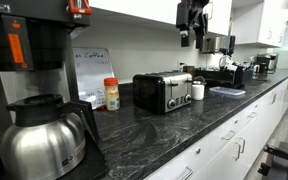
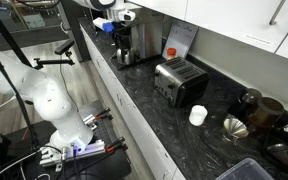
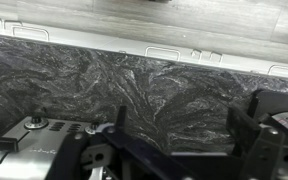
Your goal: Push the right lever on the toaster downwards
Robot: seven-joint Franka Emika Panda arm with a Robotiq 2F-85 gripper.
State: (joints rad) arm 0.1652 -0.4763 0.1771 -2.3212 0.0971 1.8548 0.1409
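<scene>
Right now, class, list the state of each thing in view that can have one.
toaster: upright, untouched, lever position unclear
claw: open, empty, high above counter
white mug: upright
steel carafe: seated in coffee maker
jar: upright, red lid on

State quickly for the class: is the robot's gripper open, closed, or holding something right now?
Gripper: open, its fingers spread apart with nothing between them in the wrist view.
</scene>
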